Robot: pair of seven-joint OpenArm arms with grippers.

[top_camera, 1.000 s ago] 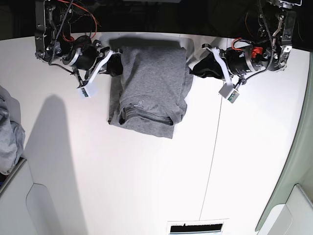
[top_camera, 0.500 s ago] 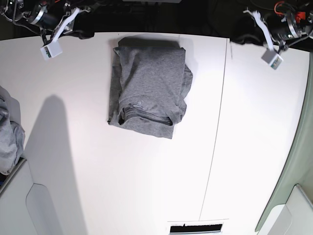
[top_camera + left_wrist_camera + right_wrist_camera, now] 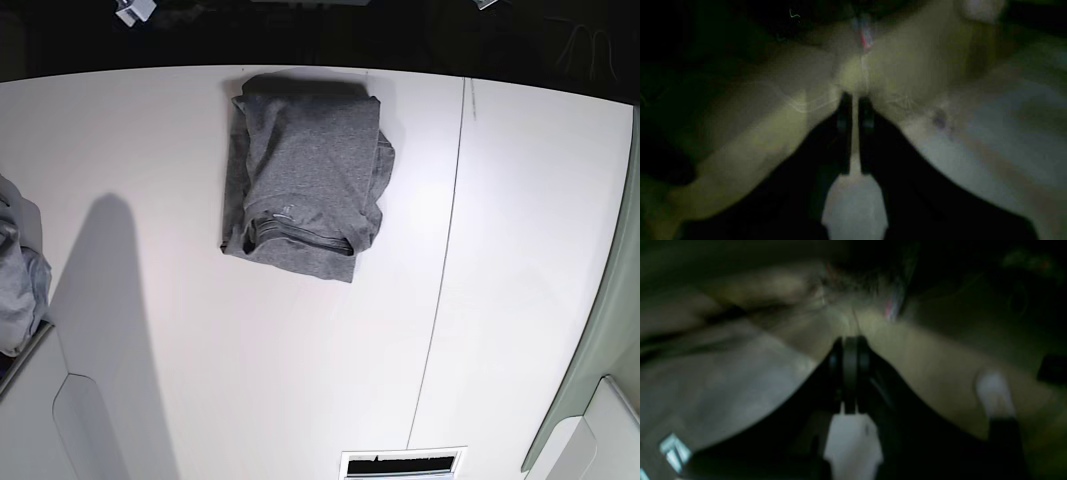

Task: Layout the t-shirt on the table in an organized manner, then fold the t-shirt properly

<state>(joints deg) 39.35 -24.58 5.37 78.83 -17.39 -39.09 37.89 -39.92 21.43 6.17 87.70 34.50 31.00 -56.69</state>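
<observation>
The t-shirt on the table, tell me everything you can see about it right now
The t-shirt is medium heather-grey, soft-looking knit cloth, folded into a compact, roughly rectangular stack with a few wrinkles. Its darker neckline trim shows near the lower edge, and layered edges bulge slightly on the right side. It lies flat on the white table, close to the far edge and left of the thin dark seam. Only the tabletop touches it; no tool is on it.

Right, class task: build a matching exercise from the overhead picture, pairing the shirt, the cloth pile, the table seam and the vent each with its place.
Things:
1. shirt
2. cloth pile
3. seam
4. vent

Places:
A. left edge of the picture
B. bottom edge of the picture
C. folded, top middle of the table
D. right of the shirt, running top to bottom

Pairs: 1-C, 2-A, 3-D, 4-B
</observation>
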